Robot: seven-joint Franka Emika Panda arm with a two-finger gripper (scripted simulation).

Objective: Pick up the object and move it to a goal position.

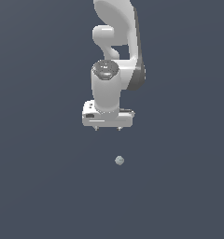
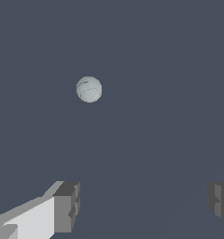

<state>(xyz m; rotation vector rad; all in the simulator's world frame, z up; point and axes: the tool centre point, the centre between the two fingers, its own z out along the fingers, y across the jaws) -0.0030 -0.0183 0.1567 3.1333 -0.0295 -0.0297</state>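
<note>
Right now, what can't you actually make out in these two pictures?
- Gripper fingers: in the exterior view, nearly hidden under the hand; in the wrist view, one finger and its partner are cut by the edges.
- Ball: too small in the exterior view for surface detail.
- Arm's base: cut off by the exterior view's top edge.

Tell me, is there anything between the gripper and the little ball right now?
Nothing. In the exterior view only bare dark ground separates the gripper from the ball. The wrist view agrees: open fingers, ball apart from them.

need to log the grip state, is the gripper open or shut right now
Open. In the wrist view the gripper has its two fingertips set far apart, and the ball lies free beyond them, not between.
</note>
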